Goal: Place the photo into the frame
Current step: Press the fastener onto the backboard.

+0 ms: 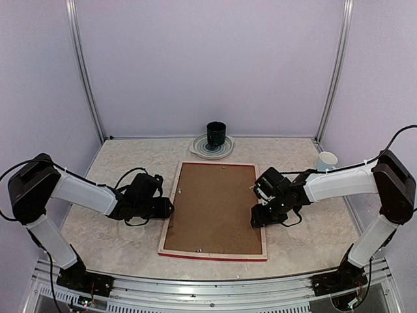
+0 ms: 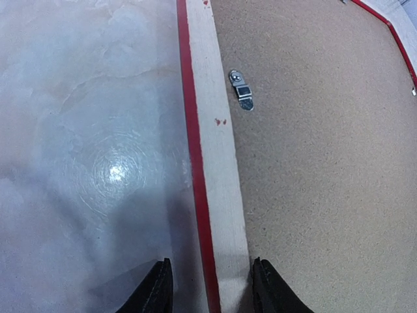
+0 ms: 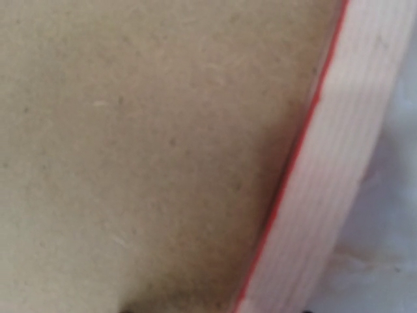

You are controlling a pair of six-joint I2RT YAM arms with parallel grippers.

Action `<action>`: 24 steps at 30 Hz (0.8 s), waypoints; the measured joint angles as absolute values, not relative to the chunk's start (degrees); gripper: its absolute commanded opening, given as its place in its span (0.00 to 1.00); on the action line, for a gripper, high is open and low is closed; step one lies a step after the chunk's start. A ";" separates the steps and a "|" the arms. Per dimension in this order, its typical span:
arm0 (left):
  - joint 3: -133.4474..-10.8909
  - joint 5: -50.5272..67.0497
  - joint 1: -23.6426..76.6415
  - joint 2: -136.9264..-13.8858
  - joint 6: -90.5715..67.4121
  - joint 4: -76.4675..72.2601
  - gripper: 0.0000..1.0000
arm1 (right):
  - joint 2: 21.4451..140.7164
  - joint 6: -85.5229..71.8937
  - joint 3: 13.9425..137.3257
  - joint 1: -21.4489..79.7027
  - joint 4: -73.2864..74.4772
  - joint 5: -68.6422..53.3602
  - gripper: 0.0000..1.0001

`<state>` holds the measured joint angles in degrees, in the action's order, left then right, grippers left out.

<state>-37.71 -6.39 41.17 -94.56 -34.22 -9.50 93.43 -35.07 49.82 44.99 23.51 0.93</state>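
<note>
The frame (image 1: 171,225) lies face down in the middle of the table, pale wood back up and red edges showing. A brown backing board (image 1: 215,205) fills it. The photo is hidden. My left gripper (image 1: 168,208) is low at the frame's left rail (image 2: 218,163). It is open, with one finger over the table and the other at the rail's inner edge beside the board (image 2: 319,163). My right gripper (image 1: 257,218) sits very close over the right rail (image 3: 326,182). It is open, and only its tips show, either side of the rail.
A metal turn clip (image 2: 242,90) lies on the board by the left rail. At the back, a dark green cup (image 1: 216,134) stands on a white plate (image 1: 199,149). A white paper cup (image 1: 327,160) stands at the right. Pale walls enclose the table.
</note>
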 measured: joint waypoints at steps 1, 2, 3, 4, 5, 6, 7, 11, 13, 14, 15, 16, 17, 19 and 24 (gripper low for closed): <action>-37.54 -6.39 41.17 -94.56 -34.22 -9.78 0.42 | 93.43 -35.11 49.87 44.99 23.51 0.84 0.51; -37.43 -6.37 41.17 -94.56 -34.20 -10.02 0.42 | 93.43 -35.27 49.87 44.99 23.51 0.71 0.50; -37.32 -6.39 41.17 -94.54 -34.20 -10.24 0.42 | 93.43 -35.24 49.89 44.99 23.53 0.67 0.49; -37.21 -6.39 41.17 -94.54 -34.20 -10.44 0.42 | 93.43 -35.24 49.89 44.99 23.55 0.67 0.47; -37.15 -6.39 41.17 -94.54 -34.20 -10.63 0.42 | 93.43 -35.35 49.89 44.99 23.62 0.67 0.46; -37.01 -6.37 41.17 -94.54 -34.20 -10.87 0.42 | 93.43 -35.40 49.89 44.99 23.68 0.69 0.45; -36.88 -6.37 41.17 -94.54 -34.20 -11.16 0.42 | 93.38 -35.51 49.89 44.99 23.79 0.69 0.43; -36.64 -6.28 41.10 -94.56 -34.20 -11.70 0.41 | 93.14 -35.70 49.76 44.99 23.99 0.64 0.41; -36.56 -6.07 40.91 -94.56 -34.20 -11.97 0.41 | 93.10 -35.68 49.69 44.97 23.94 0.38 0.41; -36.51 -5.96 40.82 -94.56 -34.20 -12.05 0.41 | 93.10 -35.66 49.67 44.99 23.94 0.40 0.41; -36.47 -5.89 40.77 -94.56 -34.20 -12.16 0.41 | 93.10 -35.64 49.65 44.99 23.94 0.36 0.41; -36.40 -5.85 40.77 -94.56 -34.20 -12.29 0.41 | 93.10 -35.64 49.65 44.99 23.94 0.38 0.41; -36.34 -5.78 40.69 -94.56 -34.20 -12.43 0.41 | 93.10 -35.59 49.67 44.99 23.97 0.40 0.41; -36.27 -5.48 40.51 -94.56 -34.20 -12.58 0.41 | 93.12 -35.44 49.67 45.01 24.03 0.45 0.41; -36.03 -5.26 40.40 -94.56 -34.22 -13.13 0.41 | 93.19 -34.54 49.76 45.17 24.47 0.49 0.42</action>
<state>-36.03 -5.26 40.40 -94.56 -34.22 -13.13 93.19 -34.54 49.76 45.17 24.47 0.49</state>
